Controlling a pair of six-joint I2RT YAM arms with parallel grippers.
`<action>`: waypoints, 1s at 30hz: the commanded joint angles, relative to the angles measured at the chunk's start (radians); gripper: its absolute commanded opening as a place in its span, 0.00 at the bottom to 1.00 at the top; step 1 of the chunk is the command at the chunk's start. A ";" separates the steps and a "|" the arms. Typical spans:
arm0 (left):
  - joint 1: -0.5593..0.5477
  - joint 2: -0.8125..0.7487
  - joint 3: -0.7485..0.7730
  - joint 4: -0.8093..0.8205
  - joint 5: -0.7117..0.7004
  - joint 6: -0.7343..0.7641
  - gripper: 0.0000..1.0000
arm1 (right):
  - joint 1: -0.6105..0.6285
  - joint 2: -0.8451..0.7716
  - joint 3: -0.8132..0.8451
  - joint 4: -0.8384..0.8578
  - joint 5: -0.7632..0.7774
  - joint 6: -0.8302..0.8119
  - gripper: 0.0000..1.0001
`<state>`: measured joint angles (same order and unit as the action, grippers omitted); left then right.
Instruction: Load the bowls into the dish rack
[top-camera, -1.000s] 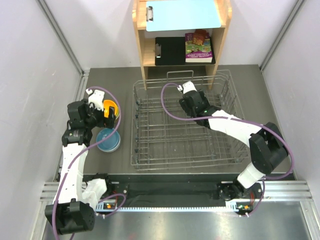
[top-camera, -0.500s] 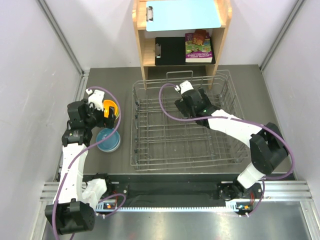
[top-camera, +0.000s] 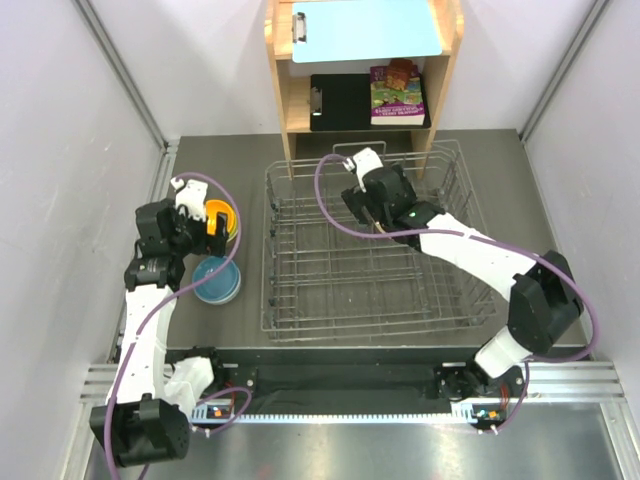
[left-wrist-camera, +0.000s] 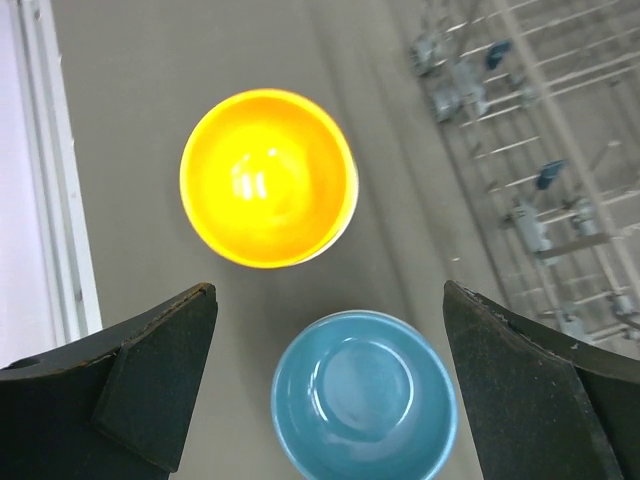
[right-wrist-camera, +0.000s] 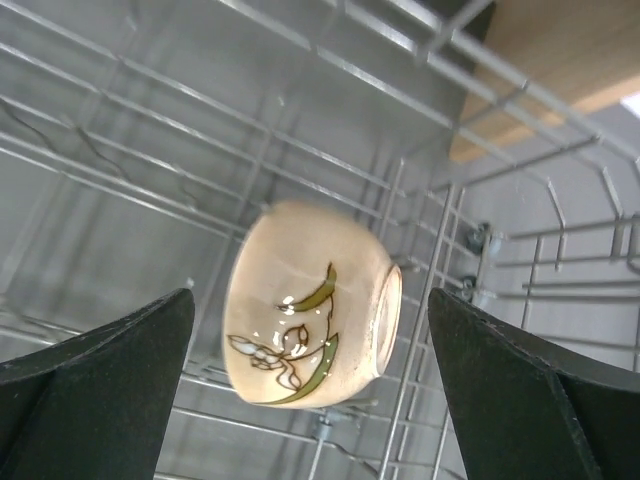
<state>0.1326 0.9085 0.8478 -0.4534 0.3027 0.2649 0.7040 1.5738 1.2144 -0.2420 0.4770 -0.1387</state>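
Right wrist view shows the small beige leaf-painted bowl (right-wrist-camera: 300, 335) lying on its side in the large silver wire dish rack (top-camera: 330, 270), free between the wide-open right tool (right-wrist-camera: 310, 300), so next, I judge, the open left tool (left-wrist-camera: 327, 290) must descend on the glossy orange round bowl (left-wrist-camera: 268, 178) or the blue round bowl (left-wrist-camera: 365, 395) on the grey desk (left-wrist-camera: 150, 80).

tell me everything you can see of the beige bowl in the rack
The beige bowl is small, round and glossy, ceramic by its look, painted with green leaves and small white flowers. It lies on its side among the wires of the dish rack. A smaller ring, likely its foot, faces right, and its mouth is hidden. Its outline is slightly blurred, so I cannot tell if it rests firmly on the wires. The open right gripper straddles it without touching.
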 joint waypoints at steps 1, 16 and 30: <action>0.007 0.026 -0.027 0.032 -0.100 0.003 0.99 | 0.018 -0.072 0.059 0.030 -0.034 0.007 1.00; 0.013 -0.022 -0.137 -0.139 -0.152 0.203 0.93 | 0.018 -0.136 0.051 0.038 -0.035 -0.013 1.00; 0.022 0.059 -0.179 -0.064 -0.088 0.326 0.85 | 0.018 -0.199 -0.007 0.064 -0.038 -0.029 1.00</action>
<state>0.1436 0.9295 0.6708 -0.5854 0.1726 0.5396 0.7097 1.4204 1.2110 -0.2173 0.4465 -0.1577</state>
